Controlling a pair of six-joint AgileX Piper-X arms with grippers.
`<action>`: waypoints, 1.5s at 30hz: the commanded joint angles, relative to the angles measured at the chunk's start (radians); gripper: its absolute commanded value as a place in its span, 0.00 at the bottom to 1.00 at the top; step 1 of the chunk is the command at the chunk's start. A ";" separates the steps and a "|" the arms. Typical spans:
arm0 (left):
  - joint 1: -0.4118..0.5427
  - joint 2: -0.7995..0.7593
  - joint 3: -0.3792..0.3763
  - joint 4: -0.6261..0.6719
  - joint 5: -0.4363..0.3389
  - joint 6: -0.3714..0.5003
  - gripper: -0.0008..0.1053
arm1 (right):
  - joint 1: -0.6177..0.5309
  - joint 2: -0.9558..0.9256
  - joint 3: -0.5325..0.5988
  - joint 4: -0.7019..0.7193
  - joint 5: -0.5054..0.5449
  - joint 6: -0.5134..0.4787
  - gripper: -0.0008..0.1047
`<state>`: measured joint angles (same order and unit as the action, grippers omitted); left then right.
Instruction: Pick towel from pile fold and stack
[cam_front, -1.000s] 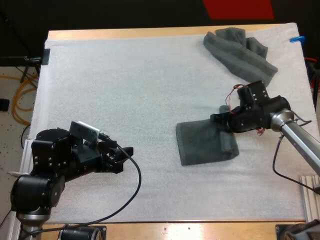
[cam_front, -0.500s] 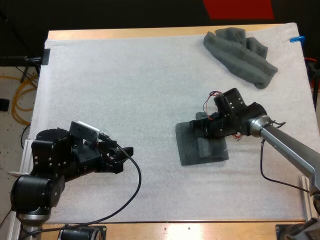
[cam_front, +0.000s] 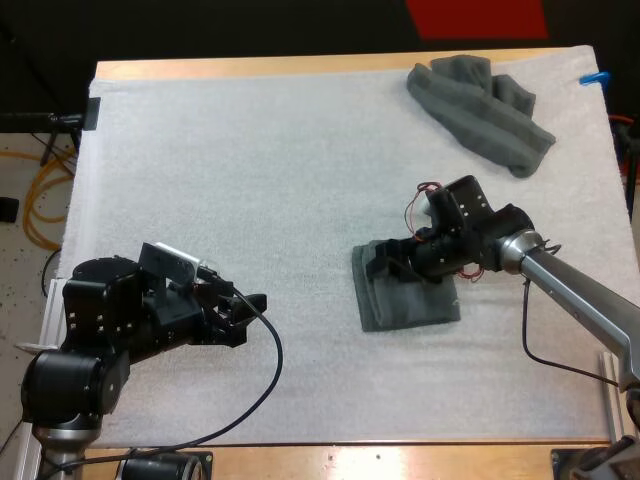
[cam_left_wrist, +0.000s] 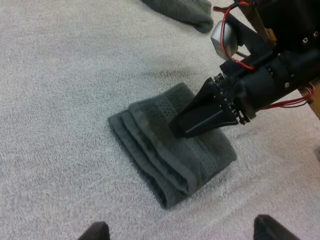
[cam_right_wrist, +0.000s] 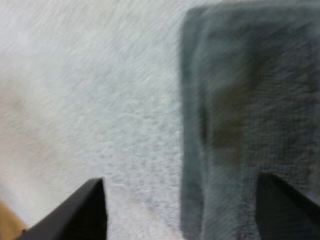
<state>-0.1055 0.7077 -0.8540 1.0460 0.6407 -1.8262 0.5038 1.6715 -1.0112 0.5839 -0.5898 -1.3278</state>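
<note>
Grey-green folded towel is now lying doubled, stack-ready; right gripper is hovering at its ten o'clock, jaws apart, as on left gripper.

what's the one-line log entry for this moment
right fingers open at folded towel edge | left fingers open above mat | crumpled towel far right of mat

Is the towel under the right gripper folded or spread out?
Folded: the towel shows layered edges in the left wrist view, a rectangle under the right gripper.
</note>
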 joint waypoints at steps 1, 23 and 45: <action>-0.005 0.001 -0.005 0.000 0.007 -0.010 0.55 | 0.001 -0.005 -0.011 -0.004 -0.028 -0.016 0.63; -0.005 0.001 -0.005 0.000 0.007 -0.010 0.55 | 0.154 -0.007 0.083 -0.035 0.046 0.017 0.63; -0.094 0.218 -0.005 -0.118 0.031 -0.151 0.72 | 0.154 -0.762 0.042 0.282 0.514 -0.172 0.63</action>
<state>-0.1967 0.9300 -0.8540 0.9455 0.6702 -1.9626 0.6582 0.9133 -0.9613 0.8497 -0.0871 -1.4879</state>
